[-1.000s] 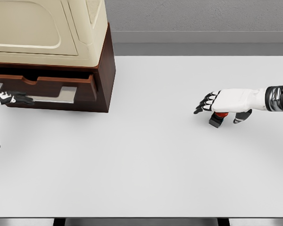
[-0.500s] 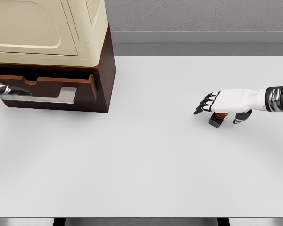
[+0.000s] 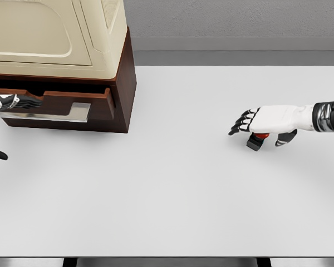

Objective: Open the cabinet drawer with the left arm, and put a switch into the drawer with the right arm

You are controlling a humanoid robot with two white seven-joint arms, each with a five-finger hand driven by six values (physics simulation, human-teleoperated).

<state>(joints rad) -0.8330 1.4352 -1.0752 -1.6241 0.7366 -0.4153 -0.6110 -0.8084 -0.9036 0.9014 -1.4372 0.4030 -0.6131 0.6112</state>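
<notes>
Head view of a white tabletop (image 3: 172, 189). At its far left corner stands a dark brown cabinet (image 3: 122, 83) carrying a cream appliance (image 3: 55, 33) on top. The cabinet drawer (image 3: 72, 108) is pulled slightly out toward the near edge, its pale handle plate facing forward. The left robot hand (image 3: 8, 102) enters at the left edge, its dark fingers (image 3: 28, 102) extended along the drawer front just above the handle; whether they grip it cannot be told (most of the hand is cut off by the picture's border). Near the right edge, about midway between far and near edges, the right robot hand (image 3: 264, 122) lies palm down over the switch (image 3: 256, 140), a small dark block with a red top resting on the tabletop. Its fingers are spread and point left, the thumb curving down beside the switch, not clamped on it.
</notes>
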